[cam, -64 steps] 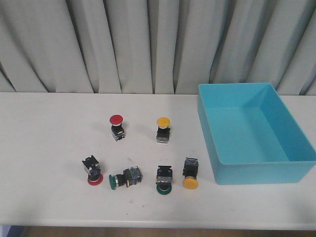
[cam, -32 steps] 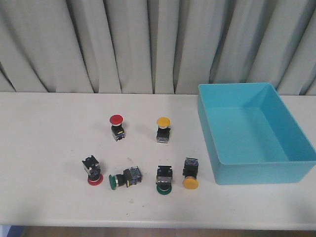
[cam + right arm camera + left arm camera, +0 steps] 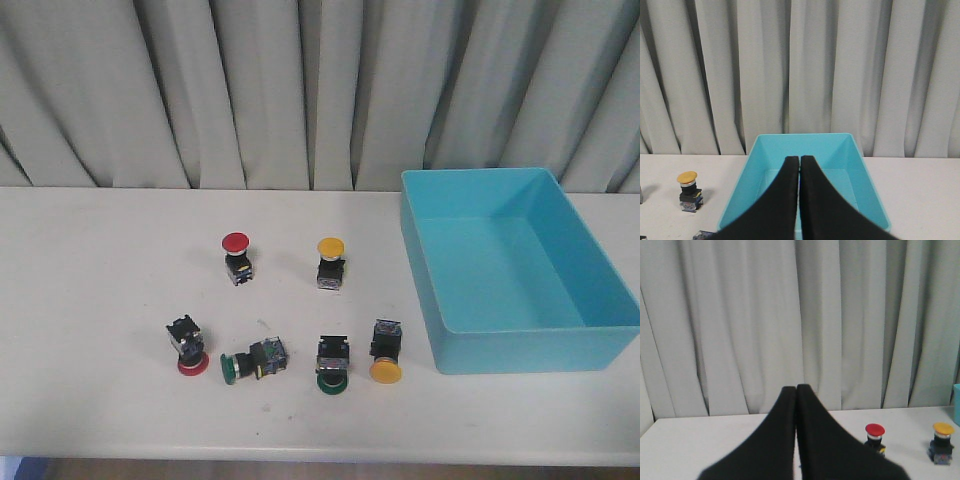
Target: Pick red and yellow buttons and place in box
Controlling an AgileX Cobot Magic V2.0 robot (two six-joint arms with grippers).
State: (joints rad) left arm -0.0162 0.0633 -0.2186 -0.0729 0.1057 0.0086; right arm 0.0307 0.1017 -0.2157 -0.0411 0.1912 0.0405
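White flat tabletop (image 3: 90,300), pale matte surface, backed by grey curtain folds. On it, right side: large turquoise-blue rectangular plastic bin (image 3: 520,352) with tall sloping walls, open top. Left of the bin, two rows of small push-button switches on black blocky bodies. Far row: red-capped switch (image 3: 236,256) standing upright, yellow-capped switch (image 3: 331,261) upright to its right, the two apart. Near row, left to right: red-capped switch lying tipped (image 3: 187,346), cap toward the table's near edge; green-capped switch on its side (image 3: 253,361), cap pointing left; second green-capped switch (image 3: 333,364), cap toward the near edge; yellow-capped tipped switch (image 3: 385,351) just beside it, near the bin's corner but apart.
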